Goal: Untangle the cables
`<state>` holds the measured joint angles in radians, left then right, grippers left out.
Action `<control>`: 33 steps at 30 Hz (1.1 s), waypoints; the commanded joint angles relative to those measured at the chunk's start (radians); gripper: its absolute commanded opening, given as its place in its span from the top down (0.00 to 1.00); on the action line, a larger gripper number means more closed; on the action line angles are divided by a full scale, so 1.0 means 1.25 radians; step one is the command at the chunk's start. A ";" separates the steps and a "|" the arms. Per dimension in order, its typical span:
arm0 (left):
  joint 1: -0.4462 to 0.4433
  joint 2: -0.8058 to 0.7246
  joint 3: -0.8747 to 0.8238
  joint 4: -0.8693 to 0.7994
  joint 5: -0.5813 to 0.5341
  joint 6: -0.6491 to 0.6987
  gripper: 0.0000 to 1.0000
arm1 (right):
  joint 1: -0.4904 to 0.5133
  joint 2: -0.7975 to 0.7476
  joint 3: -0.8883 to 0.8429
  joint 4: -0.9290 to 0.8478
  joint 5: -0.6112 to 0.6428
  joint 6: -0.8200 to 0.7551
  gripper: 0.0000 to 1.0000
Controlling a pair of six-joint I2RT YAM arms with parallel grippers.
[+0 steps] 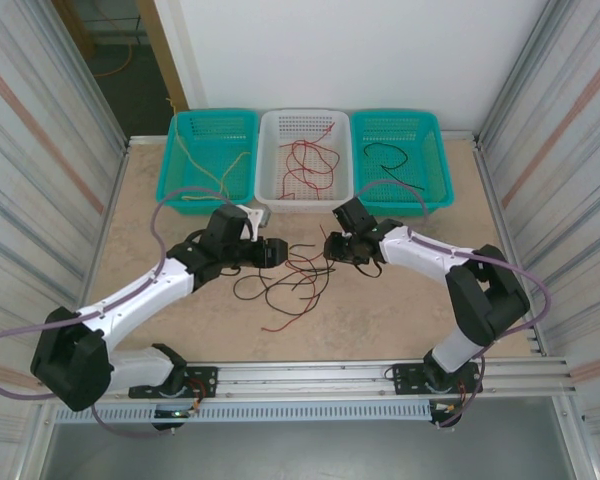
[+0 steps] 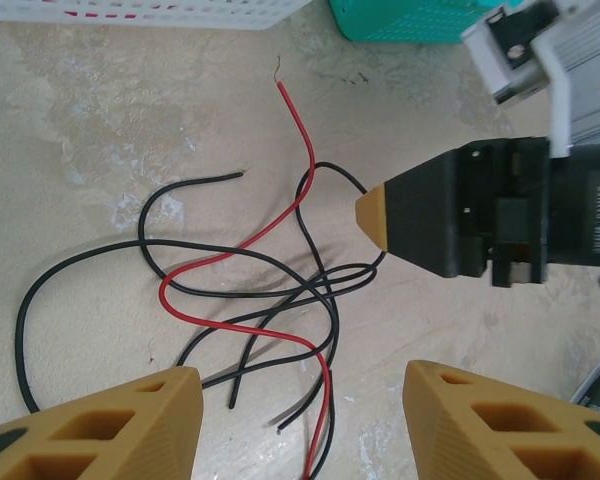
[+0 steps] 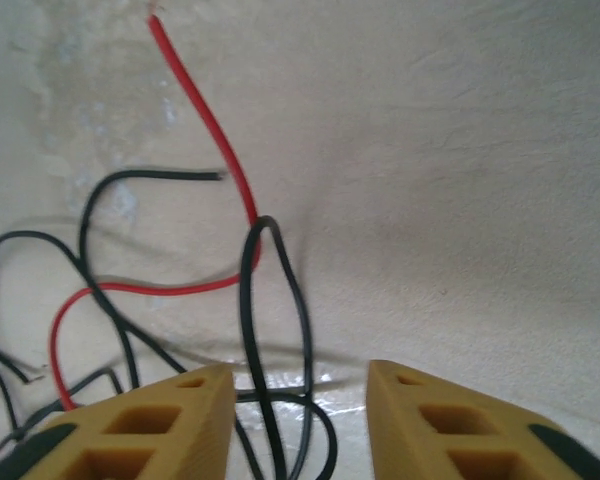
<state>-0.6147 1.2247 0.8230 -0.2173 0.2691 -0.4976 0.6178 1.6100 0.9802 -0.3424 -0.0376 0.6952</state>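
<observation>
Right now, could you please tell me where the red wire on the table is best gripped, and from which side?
I'd grip the red wire near its free end, coming straight down from above with jaws across it. That stretch lies nearly straight on bare table, clear of the black wires crossing it elsewhere.

White-and-black arms, purple-grey cables (looped), mustard-yellow fingers

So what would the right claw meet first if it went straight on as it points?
Probably the black cable loop, just ahead of the right claw and in line with its gap; the red cable crosses at the loop's far end. The claw's height over the table is unclear.
</observation>
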 commanded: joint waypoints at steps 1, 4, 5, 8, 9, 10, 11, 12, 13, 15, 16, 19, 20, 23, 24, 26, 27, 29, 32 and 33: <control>0.004 -0.036 0.022 -0.022 -0.005 -0.009 0.44 | 0.006 -0.002 0.008 0.003 -0.002 -0.018 0.71; 0.005 -0.045 0.039 -0.058 -0.043 0.004 0.44 | 0.006 0.000 0.027 -0.020 -0.010 -0.062 0.85; 0.004 -0.050 0.041 -0.063 -0.053 0.005 0.44 | 0.006 -0.003 0.034 -0.029 -0.009 -0.074 0.90; 0.003 -0.057 0.040 -0.062 -0.060 0.004 0.43 | 0.008 -0.046 0.030 -0.034 -0.006 -0.090 0.99; 0.004 -0.056 0.040 -0.061 -0.056 0.005 0.43 | 0.010 -0.067 0.026 -0.034 -0.007 -0.092 1.00; 0.003 -0.054 0.041 -0.056 -0.050 0.004 0.42 | 0.015 -0.095 0.022 -0.032 -0.003 -0.095 1.00; 0.004 -0.051 0.043 -0.050 -0.038 0.003 0.42 | 0.022 -0.124 0.018 -0.029 0.003 -0.099 1.00; 0.004 -0.048 0.044 -0.043 -0.028 0.002 0.42 | 0.031 -0.149 0.016 -0.027 0.008 -0.103 1.00; 0.003 -0.042 0.046 -0.036 -0.017 0.002 0.41 | 0.043 -0.176 0.016 -0.025 0.012 -0.109 1.00; 0.003 -0.026 0.053 -0.024 0.012 0.004 0.41 | 0.066 -0.214 0.025 -0.029 0.024 -0.121 1.00; 0.001 -0.018 0.060 -0.019 0.021 0.002 0.41 | 0.077 -0.228 0.034 -0.033 0.030 -0.130 1.00; -0.018 0.001 0.082 -0.011 0.041 0.007 0.37 | 0.108 -0.249 0.079 -0.064 0.063 -0.143 1.00; -0.027 0.006 0.086 -0.006 0.042 0.017 0.36 | 0.117 -0.252 0.096 -0.074 0.074 -0.146 1.00; -0.045 0.016 0.093 0.007 0.040 0.035 0.35 | 0.146 -0.265 0.146 -0.101 0.104 -0.154 1.00; -0.046 0.019 0.091 0.017 0.050 0.035 0.35 | 0.154 -0.272 0.163 -0.108 0.110 -0.156 1.00; -0.050 0.014 0.080 0.049 0.069 0.036 0.35 | 0.161 -0.283 0.189 -0.116 0.116 -0.155 1.00; -0.054 0.008 0.074 0.065 0.071 0.039 0.34 | 0.164 -0.289 0.200 -0.119 0.117 -0.153 1.00; -0.063 -0.003 0.071 0.077 0.068 0.055 0.34 | 0.165 -0.304 0.217 -0.118 0.113 -0.149 1.00; -0.077 -0.024 0.066 0.091 0.071 0.084 0.31 | 0.165 -0.327 0.235 -0.099 0.091 -0.148 1.00; -0.081 -0.030 0.061 0.099 0.070 0.092 0.31 | 0.165 -0.332 0.242 -0.091 0.083 -0.146 1.00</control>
<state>-0.7002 1.2331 0.9047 -0.1509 0.3340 -0.4412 0.8196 1.2350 1.2400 -0.4633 0.0750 0.5297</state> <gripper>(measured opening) 0.689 0.062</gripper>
